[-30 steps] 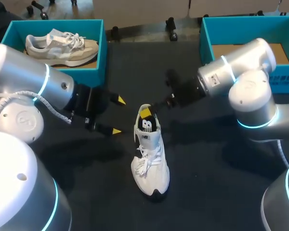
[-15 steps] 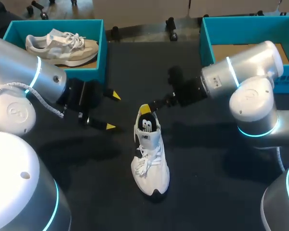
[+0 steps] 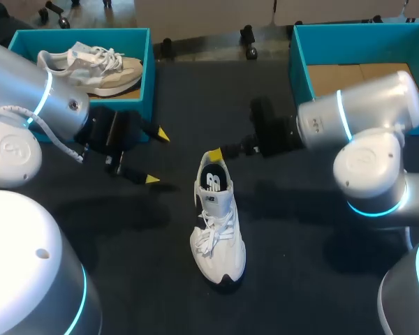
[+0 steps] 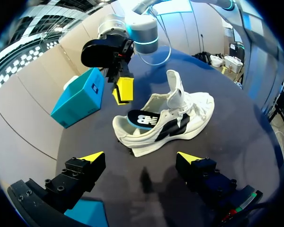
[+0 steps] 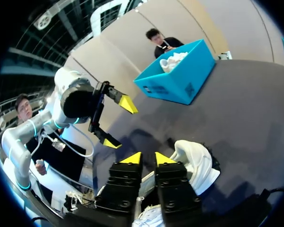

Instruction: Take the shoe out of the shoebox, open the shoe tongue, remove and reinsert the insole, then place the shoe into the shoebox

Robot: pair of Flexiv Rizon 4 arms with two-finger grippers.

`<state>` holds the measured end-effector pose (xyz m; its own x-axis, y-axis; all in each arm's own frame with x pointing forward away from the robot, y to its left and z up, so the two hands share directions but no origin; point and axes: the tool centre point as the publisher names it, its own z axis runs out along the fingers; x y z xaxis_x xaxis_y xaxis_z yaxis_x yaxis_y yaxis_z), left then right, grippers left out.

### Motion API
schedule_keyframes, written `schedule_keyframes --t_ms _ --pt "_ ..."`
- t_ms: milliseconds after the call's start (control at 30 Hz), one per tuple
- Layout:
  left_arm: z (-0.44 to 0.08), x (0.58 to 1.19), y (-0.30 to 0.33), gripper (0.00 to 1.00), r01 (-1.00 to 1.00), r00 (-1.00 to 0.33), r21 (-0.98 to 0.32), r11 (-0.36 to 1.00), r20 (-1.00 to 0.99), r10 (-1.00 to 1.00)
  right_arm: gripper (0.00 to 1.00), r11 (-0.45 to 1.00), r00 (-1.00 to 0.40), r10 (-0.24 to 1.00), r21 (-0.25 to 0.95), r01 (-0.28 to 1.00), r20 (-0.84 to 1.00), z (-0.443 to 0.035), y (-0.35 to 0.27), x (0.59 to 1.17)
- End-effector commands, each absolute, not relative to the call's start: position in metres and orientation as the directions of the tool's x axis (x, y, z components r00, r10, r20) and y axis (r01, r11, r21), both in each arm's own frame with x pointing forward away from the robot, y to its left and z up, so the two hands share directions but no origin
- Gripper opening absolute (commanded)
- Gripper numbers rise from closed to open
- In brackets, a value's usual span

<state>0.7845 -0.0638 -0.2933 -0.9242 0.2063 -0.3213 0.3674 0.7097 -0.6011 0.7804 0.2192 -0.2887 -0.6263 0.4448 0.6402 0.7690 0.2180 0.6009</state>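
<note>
White lace-up sneaker with black side panels stands upright at the centre of the frame on the black tabletop, toe toward the bottom edge, tongue lifted, dark insole lying inside. Right gripper sits just above the heel, yellow tips pinched nearly together on nothing. Left gripper hangs left of the shoe, well apart, fingers spread wide, empty. Teal cardboard shoebox at upper right; another teal box at upper left holds a beige sneaker
</note>
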Motion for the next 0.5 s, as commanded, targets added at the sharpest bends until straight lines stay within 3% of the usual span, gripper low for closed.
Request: schedule_keyframes --t_ms 33,400,500 --pt "-0.284 0.787 -0.057 1.0 0.374 -0.923 -0.593 0.713 -0.314 0.223 0.0 0.195 -0.584 0.519 0.579 0.792 0.624 -0.286 0.219 0.771" --pt "-0.27 0.793 -0.045 1.0 0.408 -0.911 -0.566 0.716 -0.308 0.275 0.0 0.104 -0.399 0.708 0.473 0.875 0.582 -0.272 0.211 0.762" --pt "-0.265 0.794 -0.041 1.0 0.41 -0.91 -0.566 0.715 -0.307 0.279 0.0 0.104 -0.399 0.708 0.473 0.875 0.582 -0.272 0.211 0.762"
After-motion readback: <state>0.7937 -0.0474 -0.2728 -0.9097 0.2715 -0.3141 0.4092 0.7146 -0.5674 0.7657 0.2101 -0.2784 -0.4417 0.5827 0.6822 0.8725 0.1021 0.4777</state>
